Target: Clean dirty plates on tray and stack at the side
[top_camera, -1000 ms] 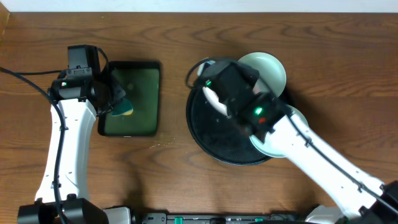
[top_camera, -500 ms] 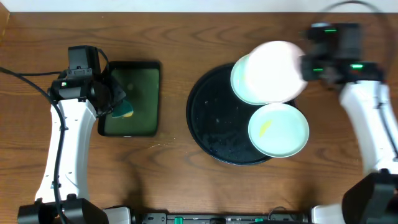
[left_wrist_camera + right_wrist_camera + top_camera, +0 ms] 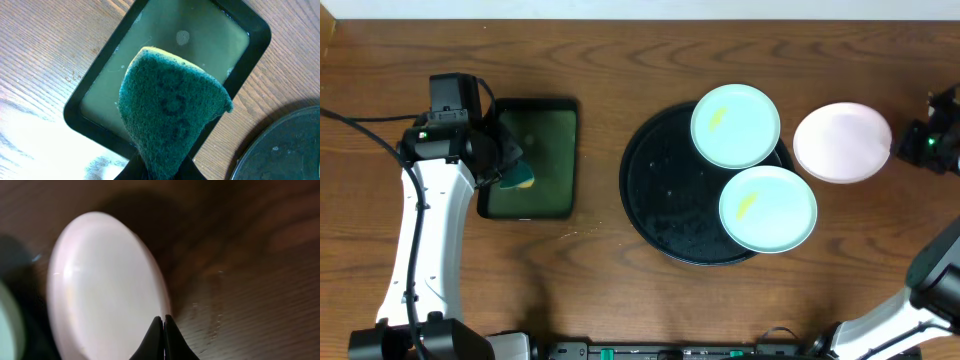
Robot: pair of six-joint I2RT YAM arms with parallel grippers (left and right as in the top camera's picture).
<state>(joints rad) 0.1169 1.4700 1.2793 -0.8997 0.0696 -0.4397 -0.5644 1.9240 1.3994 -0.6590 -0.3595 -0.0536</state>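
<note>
— Left arm, how posed?
— Reached forward along the left side of the desk [image 3: 590,60], wrist bent over the small green tray [image 3: 545,130]. Had the left end effector [image 3: 505,160] closed narrow on a green-and-yellow sponge [image 3: 170,115], above that tray.
— And the right?
— Stretched far out to the right edge. Had the right end effector [image 3: 163,326] pinched tight at the rim of a pale plate [image 3: 842,143], just beside the round black tray [image 3: 660,190]. Found two smeared mint plates [image 3: 735,125] [image 3: 768,208] on its right half, edges meeting.

The white plate [image 3: 105,290] looks blurred, bottom cropped.
</note>
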